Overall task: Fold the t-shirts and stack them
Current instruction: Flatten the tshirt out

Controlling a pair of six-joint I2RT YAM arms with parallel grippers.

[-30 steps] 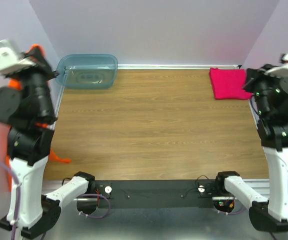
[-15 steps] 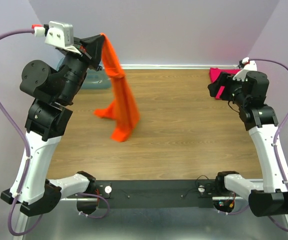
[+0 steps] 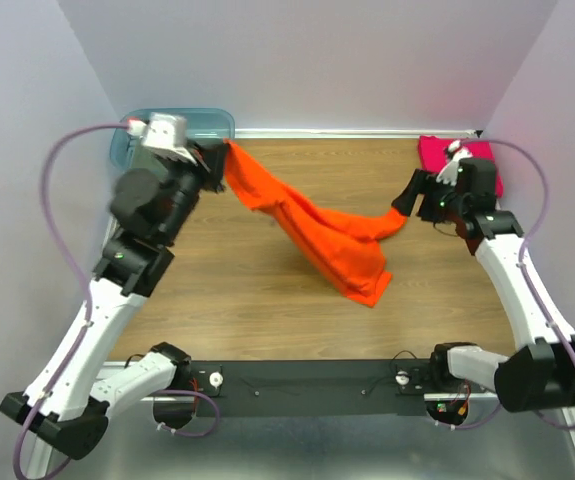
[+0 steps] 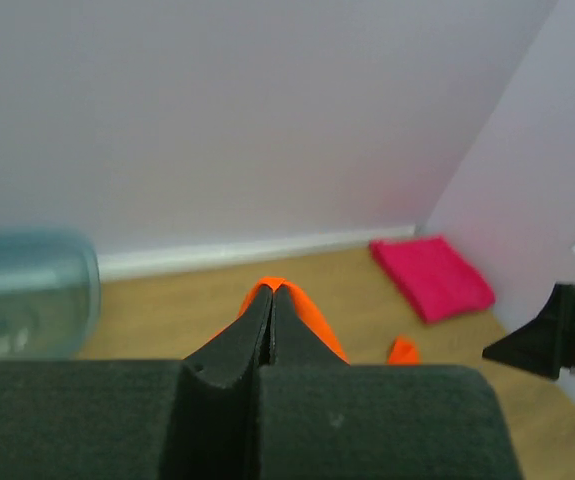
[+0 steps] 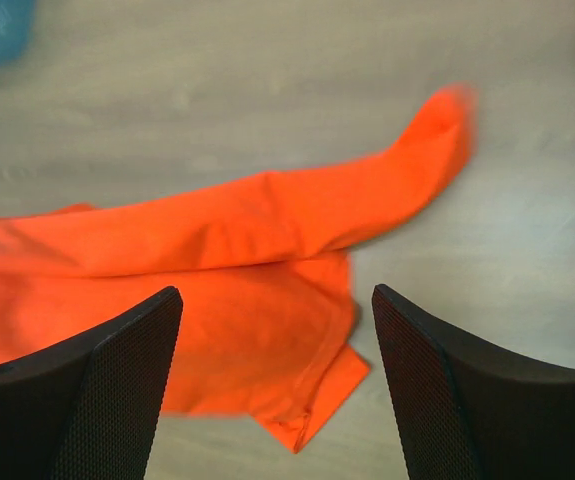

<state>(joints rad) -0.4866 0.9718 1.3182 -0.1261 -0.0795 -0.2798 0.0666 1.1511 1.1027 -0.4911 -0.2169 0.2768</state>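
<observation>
The orange t-shirt (image 3: pixel 327 235) stretches in a loose band from the back left down to the middle of the table. My left gripper (image 3: pixel 221 166) is shut on its upper end, and orange cloth peeks out at the pinched tips (image 4: pixel 272 291). My right gripper (image 3: pixel 405 200) hovers open just above the shirt's right end. In the right wrist view the orange t-shirt (image 5: pixel 217 250) lies between and below the spread fingers (image 5: pixel 137 350), untouched. The folded magenta t-shirt (image 3: pixel 462 152) lies in the back right corner, partly behind the right arm, and the magenta t-shirt (image 4: pixel 432 276) also shows in the left wrist view.
A translucent blue-green tub (image 3: pixel 202 122) stands in the back left corner, mostly behind the left arm. Walls close the table at the back and on both sides. Bare wood (image 3: pixel 217 300) lies in front of the orange shirt.
The left arm swung the orange shirt from off the left side over the table, and most of it now lies down. The right gripper opened and moved left to the shirt's end.
</observation>
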